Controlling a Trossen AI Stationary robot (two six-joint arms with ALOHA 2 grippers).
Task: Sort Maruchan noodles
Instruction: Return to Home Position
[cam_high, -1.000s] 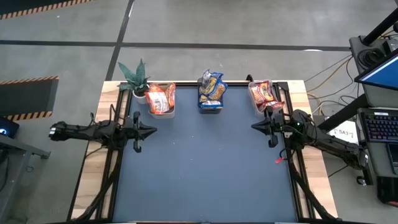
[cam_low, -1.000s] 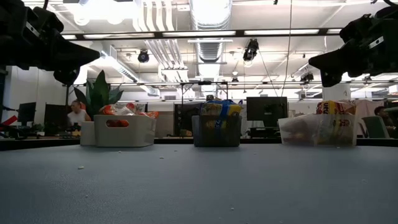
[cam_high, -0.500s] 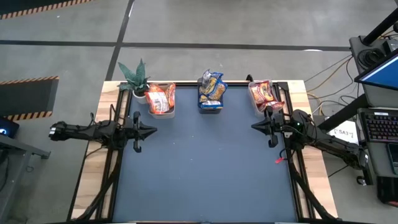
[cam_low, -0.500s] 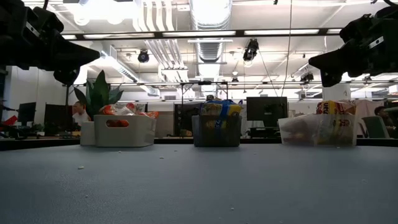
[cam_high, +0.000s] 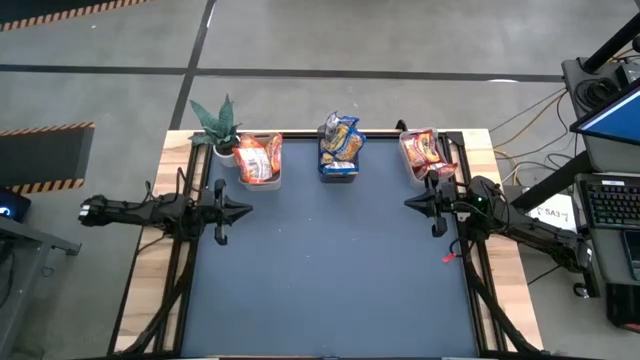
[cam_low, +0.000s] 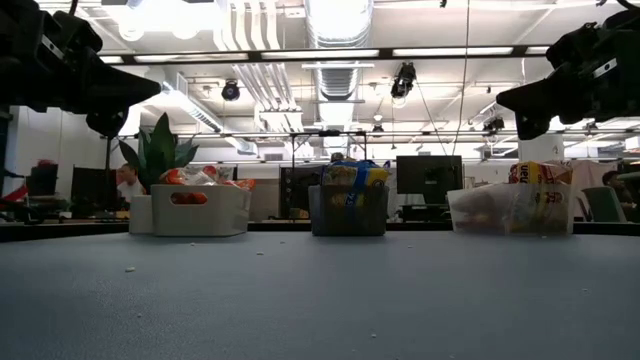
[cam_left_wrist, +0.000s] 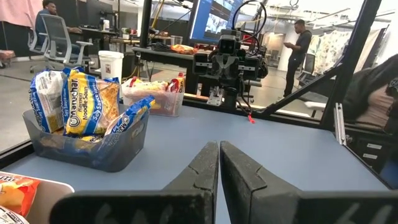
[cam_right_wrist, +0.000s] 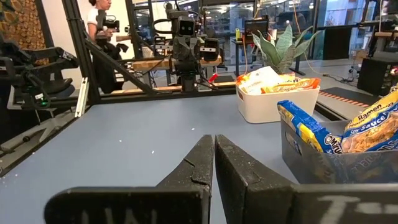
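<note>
Table mat (cam_high: 320, 280): matt, finely grained dark blue. Table edge (cam_high: 505, 300): bare light wood. Noodle packets (cam_left_wrist: 92, 107): glossy crinkled plastic. White bin (cam_right_wrist: 273, 106): smooth opaque plastic. Grey bin (cam_left_wrist: 81, 149): translucent plastic. Clear bin (cam_low: 500, 212): see-through plastic.

The orange packs (cam_high: 258, 158) lie heaped in the white bin (cam_low: 200, 218) at the left of the table's back edge, and their crinkled tops rise above its rim. The blue-yellow packs (cam_high: 340, 141) stand on edge in the gray bin (cam_low: 348, 222) at the middle of that edge, reaching well above its wall. Their print reads Maruchan and Soy Sauce, and one of them tilts out over the rim. The red packs (cam_high: 425, 150) sit in the clear bin (cam_low: 495, 215) at the right. One stands above the rim, and the others show dimly through the wall. Every pack in view is inside a bin.
</note>
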